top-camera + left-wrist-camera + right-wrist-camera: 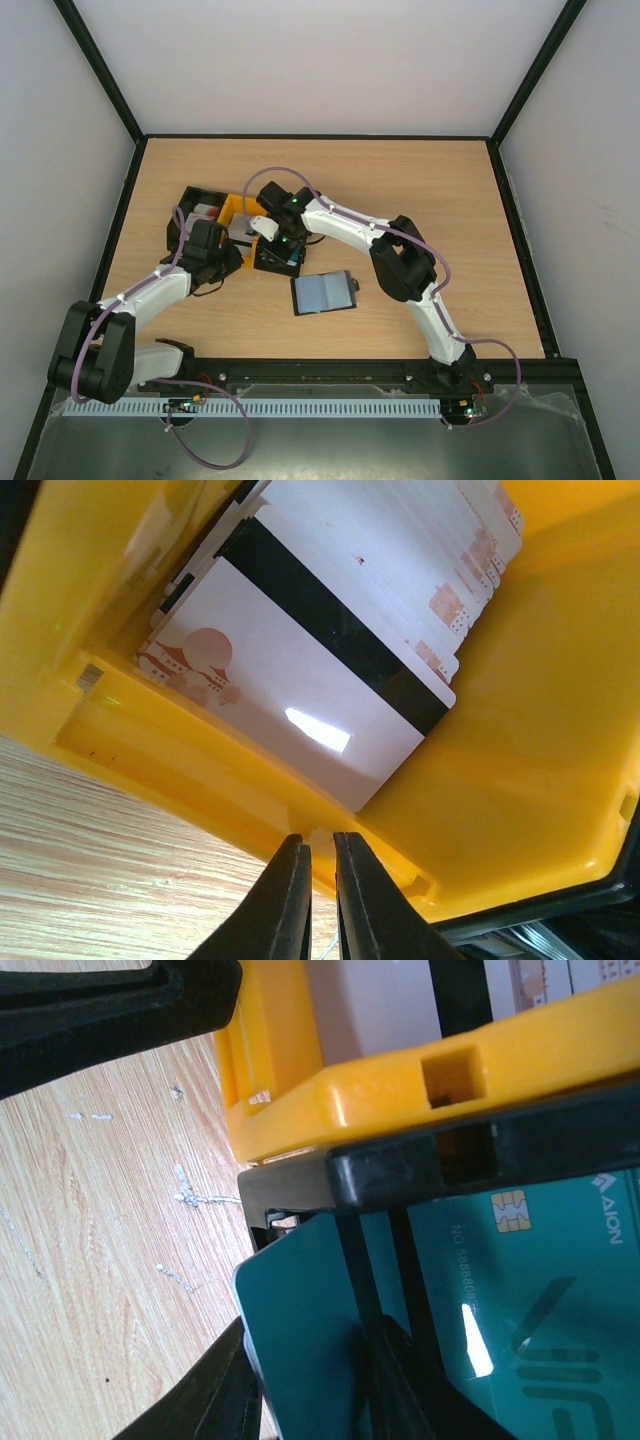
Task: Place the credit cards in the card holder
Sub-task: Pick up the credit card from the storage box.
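Note:
Several teal credit cards stand in a small black bin (400, 1160). My right gripper (305, 1335) reaches into it and is part open at the nearest teal card (300, 1280), one finger behind the card and one in front of it. White credit cards with a dark stripe (300, 690) fill the yellow bin (520, 760). My left gripper (320, 842) is at that bin's near rim, its jaws almost together. The black card holder (323, 292) lies open on the table, to the right of the bins, apart from both grippers (278, 250).
Three bins sit together at the table's centre left: a black one (200, 200) on the left, the yellow one (240, 212) and the black one with teal cards (278, 264). Black frame rails border the wooden table (420, 200).

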Robot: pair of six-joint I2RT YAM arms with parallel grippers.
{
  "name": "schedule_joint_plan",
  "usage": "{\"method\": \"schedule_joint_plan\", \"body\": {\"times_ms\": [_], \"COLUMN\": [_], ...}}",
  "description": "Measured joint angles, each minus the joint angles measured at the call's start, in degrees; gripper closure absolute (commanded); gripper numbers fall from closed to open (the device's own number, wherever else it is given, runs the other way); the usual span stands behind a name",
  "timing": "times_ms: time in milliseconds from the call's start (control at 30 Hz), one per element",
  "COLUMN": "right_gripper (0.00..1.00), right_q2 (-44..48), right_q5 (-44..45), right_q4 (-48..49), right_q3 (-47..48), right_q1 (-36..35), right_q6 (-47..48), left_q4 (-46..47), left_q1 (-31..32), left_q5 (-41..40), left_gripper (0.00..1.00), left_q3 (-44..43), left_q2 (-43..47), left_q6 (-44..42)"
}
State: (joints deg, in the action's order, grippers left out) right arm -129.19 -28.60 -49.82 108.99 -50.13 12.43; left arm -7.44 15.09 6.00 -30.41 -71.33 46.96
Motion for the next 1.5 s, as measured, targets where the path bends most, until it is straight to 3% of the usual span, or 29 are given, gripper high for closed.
{"method": "schedule_joint_plan", "body": {"times_ms": [1100, 1233, 1500], "right_gripper": [0.70, 0.73, 0.89], "right_q2": [1.0, 1.7, 2.1], "right_q5": [-0.9, -1.0, -0.9], "right_q4": [0.0, 0.0, 0.0], "right_q3": [-0.7, -0.9, -0.9], "right_q1": [0.1, 0.1, 0.2], "right_q6": [-0.1, -0.4, -1.2], "left_q4": [0.5, 0.5, 0.5], "left_q1": [0.0, 0.0, 0.0], "left_q5": [0.0, 0.0, 0.0], "left_gripper": [0.89, 0.89, 0.89], "left_q3": [0.3, 0.3, 0.3], "left_q2": [0.1, 0.1, 0.1], "left_q6": [0.0, 0.0, 0.0]}}
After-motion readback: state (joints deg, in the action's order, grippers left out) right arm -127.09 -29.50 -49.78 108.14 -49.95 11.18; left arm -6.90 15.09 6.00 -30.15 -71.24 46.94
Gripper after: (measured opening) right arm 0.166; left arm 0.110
